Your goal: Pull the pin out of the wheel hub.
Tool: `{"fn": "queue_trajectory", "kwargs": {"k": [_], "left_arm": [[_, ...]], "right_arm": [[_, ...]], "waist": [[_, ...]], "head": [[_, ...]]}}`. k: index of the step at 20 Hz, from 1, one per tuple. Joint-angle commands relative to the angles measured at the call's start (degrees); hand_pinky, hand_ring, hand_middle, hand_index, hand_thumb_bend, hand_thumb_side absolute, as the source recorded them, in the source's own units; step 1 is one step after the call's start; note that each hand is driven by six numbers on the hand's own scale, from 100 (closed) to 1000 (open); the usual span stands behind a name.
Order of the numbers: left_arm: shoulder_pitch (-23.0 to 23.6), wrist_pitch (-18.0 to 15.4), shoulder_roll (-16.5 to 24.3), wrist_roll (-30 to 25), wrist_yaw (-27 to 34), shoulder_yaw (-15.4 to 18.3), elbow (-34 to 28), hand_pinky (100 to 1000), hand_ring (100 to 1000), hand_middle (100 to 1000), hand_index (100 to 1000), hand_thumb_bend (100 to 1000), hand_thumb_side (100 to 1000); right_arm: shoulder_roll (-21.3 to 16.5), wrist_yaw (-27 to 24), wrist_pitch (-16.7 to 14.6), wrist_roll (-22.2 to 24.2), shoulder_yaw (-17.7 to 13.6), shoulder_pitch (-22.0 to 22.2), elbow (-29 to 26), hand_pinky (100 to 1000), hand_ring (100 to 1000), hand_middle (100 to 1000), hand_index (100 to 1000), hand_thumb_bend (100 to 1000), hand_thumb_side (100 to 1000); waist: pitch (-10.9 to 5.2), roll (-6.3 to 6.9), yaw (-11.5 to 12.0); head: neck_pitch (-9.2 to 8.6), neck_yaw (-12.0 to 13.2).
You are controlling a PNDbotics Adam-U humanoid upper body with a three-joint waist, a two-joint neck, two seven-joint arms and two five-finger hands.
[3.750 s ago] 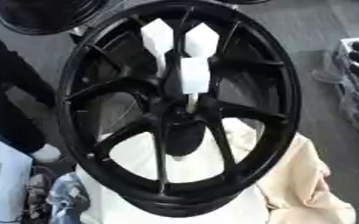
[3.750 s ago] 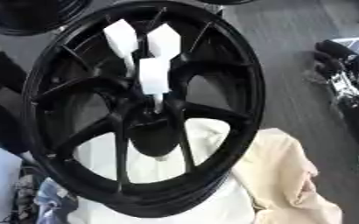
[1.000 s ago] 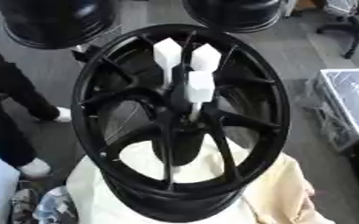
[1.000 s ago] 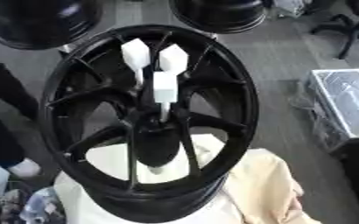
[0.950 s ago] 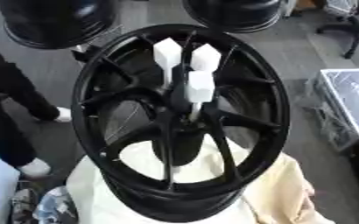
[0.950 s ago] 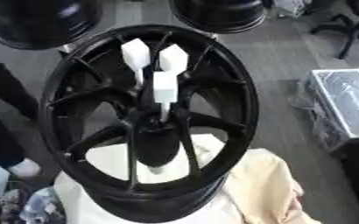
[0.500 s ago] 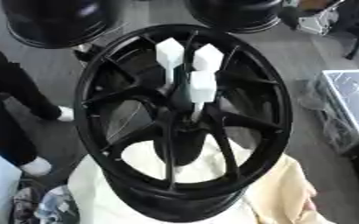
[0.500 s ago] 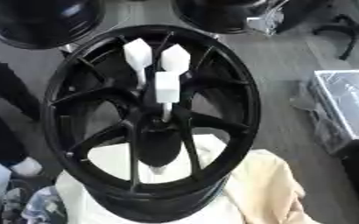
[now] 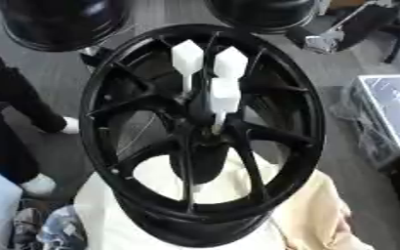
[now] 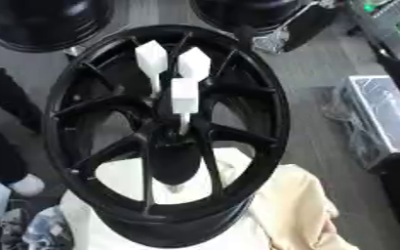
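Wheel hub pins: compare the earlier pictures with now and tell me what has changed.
The black hand at the upper right moved, and the camera shifted, so the whole picture slid. The three white pins stand in the black wheel hub as before, none pulled out. The hand shows in both views.

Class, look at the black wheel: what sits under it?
Under the black wheel a cream cloth shows through the spokes and beyond the rim's lower right. Whatever supports the cloth is covered.
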Motion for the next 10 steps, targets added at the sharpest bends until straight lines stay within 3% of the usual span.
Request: {"fn": "queue_trajectory", "kwargs": {"k": [1, 6, 10], "left_arm": [[-0.61, -0.08, 1.5, 0.57, 0.28, 0.71, -1.12, 650, 742, 773, 776, 252, 902], [-0.76, -0.09, 1.44, 0.88, 0.77, 0.92, -1.12, 650, 742, 773, 776, 254, 901], [-0.97, -0.14, 1.3, 1.12, 1.39, 1.15, -0.96, 649, 739, 769, 775, 198, 866]], "right_arm": [[-0.96, 0.78, -11.38, 10.87, -0.23, -0.78, -0.56, 953, 926, 886, 907, 100, 366], [-0.73, 1.07, -11.09, 10.87, 0.53, -0.63, -1.45, 952, 910, 865, 894, 100, 447], [-0.5, 2.27, -11.57, 10.87, 1.86, -0.32, -1.5, 956, 900, 851, 897, 107, 477]], "waist": [[-0.68, -0.04, 0.44], [-0.42, -0.4, 1.35], [-0.08, -0.71, 2.27]], "head": [[0.32, -0.76], [0.32, -1.46], [0.32, -2.62]]}}
